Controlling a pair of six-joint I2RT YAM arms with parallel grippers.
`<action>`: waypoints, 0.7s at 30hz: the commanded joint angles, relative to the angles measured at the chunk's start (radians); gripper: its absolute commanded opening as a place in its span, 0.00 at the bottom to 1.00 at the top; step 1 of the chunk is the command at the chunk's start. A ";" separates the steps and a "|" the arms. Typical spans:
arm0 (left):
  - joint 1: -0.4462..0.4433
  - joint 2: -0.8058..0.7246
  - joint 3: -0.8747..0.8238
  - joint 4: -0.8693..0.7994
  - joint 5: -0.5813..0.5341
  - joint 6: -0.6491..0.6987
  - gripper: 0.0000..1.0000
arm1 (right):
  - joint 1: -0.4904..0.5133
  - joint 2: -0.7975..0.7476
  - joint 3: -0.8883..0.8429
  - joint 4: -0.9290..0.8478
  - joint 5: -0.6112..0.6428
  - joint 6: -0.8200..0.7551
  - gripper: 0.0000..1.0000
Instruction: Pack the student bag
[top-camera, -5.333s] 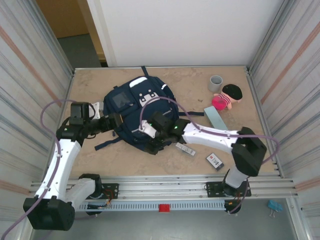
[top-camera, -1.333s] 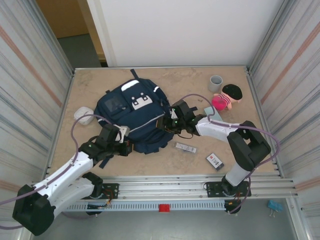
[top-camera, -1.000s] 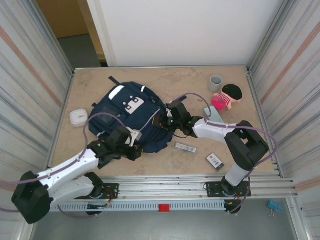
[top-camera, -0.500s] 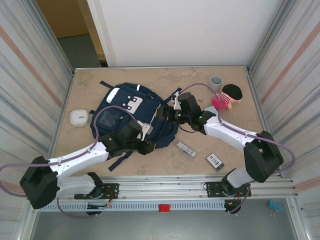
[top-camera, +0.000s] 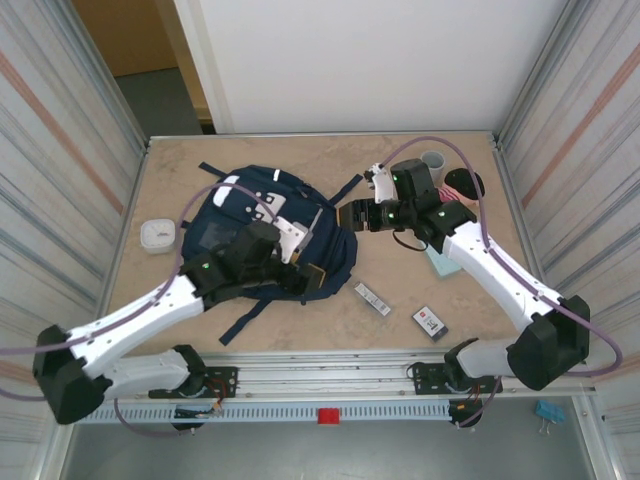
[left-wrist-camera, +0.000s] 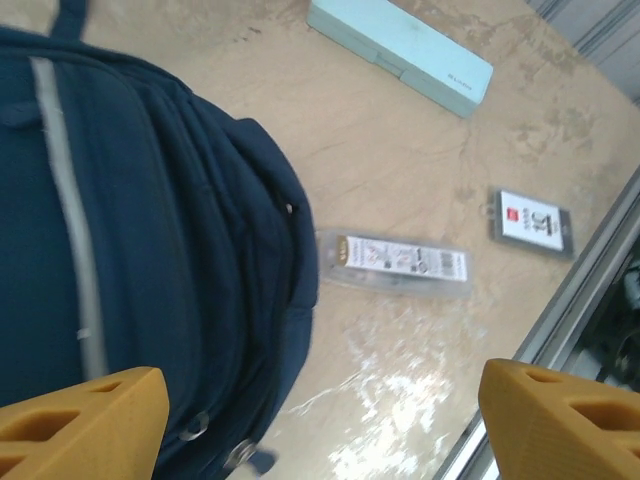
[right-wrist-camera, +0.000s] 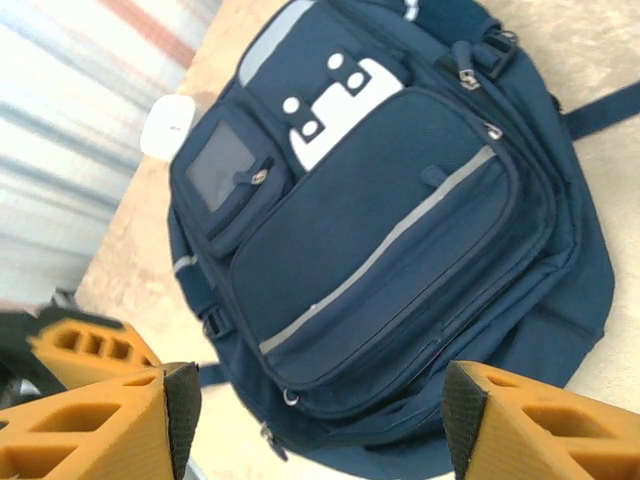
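1. Over the last few seconds the student bag (top-camera: 262, 235) has been swinging round on the table. Its top end, which was pointing away from the arms, is now pointing far-left. A white round puck (top-camera: 158, 234) that the left arm was covering is now lying bare beside the bag.
2. The right gripper (top-camera: 350, 217), which was at the bag's right edge a moment ago, is now lifting clear. It is hanging just off that edge, jaws part open with nothing between them.
3. The left gripper (top-camera: 310, 274) is reaching across to the bag's near-right corner, its jaws standing wide apart and empty.
4. I am reading this as the repositioning coming to an end. Both arms are letting go and the pockets are looking zipped shut. The clear pen pack (left-wrist-camera: 395, 262), the teal case (left-wrist-camera: 400, 55) and the small card (left-wrist-camera: 530, 222) are all still lying on the table. So, by my judgement, packing proper is not yet starting.
5. The bag is lying flat, front pockets up, left of the table's centre. Its long axis is running diagonally, with the top handle toward far-left and the base toward near-right.
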 joint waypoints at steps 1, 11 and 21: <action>-0.004 -0.123 0.010 -0.152 -0.063 0.266 0.80 | 0.001 0.012 -0.012 -0.100 -0.120 -0.094 0.66; -0.005 -0.254 -0.243 -0.064 -0.212 0.687 0.68 | 0.136 -0.026 -0.261 0.068 -0.129 -0.017 0.64; -0.006 -0.058 -0.428 0.286 -0.167 0.728 0.68 | 0.131 -0.085 -0.365 0.099 -0.147 -0.023 0.64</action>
